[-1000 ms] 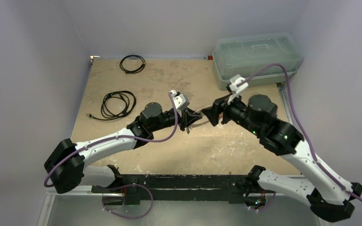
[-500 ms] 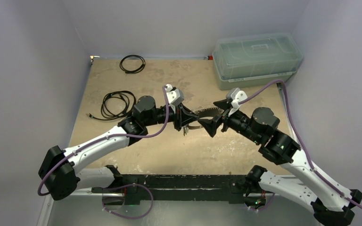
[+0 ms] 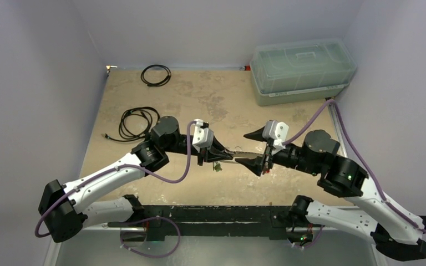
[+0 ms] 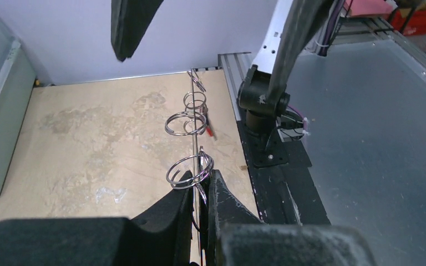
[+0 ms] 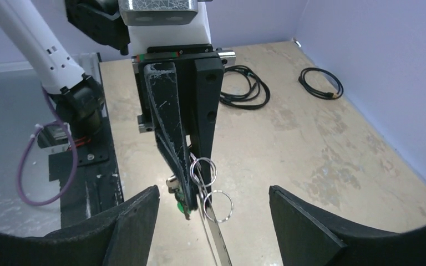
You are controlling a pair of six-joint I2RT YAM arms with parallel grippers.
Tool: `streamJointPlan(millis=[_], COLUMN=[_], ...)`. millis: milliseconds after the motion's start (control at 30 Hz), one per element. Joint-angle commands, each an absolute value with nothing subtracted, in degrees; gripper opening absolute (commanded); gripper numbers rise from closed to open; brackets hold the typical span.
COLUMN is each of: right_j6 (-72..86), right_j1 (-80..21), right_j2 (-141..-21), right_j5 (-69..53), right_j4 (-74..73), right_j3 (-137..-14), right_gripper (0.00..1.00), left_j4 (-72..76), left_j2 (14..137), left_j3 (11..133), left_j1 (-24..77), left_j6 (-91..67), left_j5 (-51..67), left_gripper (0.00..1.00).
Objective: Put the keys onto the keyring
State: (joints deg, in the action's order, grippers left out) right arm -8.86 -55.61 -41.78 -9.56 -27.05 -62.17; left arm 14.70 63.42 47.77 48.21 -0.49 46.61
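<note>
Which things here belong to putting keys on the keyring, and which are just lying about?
Part of the job:
- keyring, clamped in the shut left gripper
- keys dangling under it, by small split rings
- right gripper, open, facing the keyring

Lying about:
- black cable loop
- black coiled cord bundle
- clear plastic box, lid on

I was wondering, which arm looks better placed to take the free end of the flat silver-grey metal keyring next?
Probably right: the right fingers stand open astride the flat silver-grey metal keyring, while the left fingers are shut, holding its other end.
</note>
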Motion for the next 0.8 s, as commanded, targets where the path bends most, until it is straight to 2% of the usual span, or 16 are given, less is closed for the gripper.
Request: streamJointPlan(millis=[0,133,233,300,467,633,767], right_j6=[-11.5,-10.9,-10.5,-10.6,-11.3,-11.4,-12.5], right_j1=[-59.0,-61.1,-61.1,-61.2,-62.4,-62.8,-63.2], right_j2=[-40.1,-41.5,-43.6,-45.4,-47.0,-48.1,-48.8], right_j5=[-5.9,-6.2,-7.5,-7.9,-5.2,-5.6,-5.5], right_j4=[-32.4,-35.6,-37.0,-37.7,-38.0,-38.9,-38.9], right_j3=[-65.0,-65.8,-66.8,-67.9,-68.5,-68.7,-68.0], right_gripper=[0.75,0.72,0.67,0.62,0.40,0.35,0.11], left_j4=[14.1,14.9,15.4,15.5,17.4,18.9,19.0], left_j2=[61.3,60.1,59.9,59.8,58.9,57.4,57.0], left_j3=[49.5,49.6,49.5,49.5,48.6,47.5,47.2], left_j1=[48.5,48.4,48.5,48.5,48.5,48.6,48.9], left_j6=[6.9,7.1,7.1,6.8,5.8,5.5,5.6], left_j5=[52.2,52.6,53.2,53.3,53.8,53.2,52.8], left_gripper=[0.00,0.00,0.00,0.00,0.00,0.00,0.00])
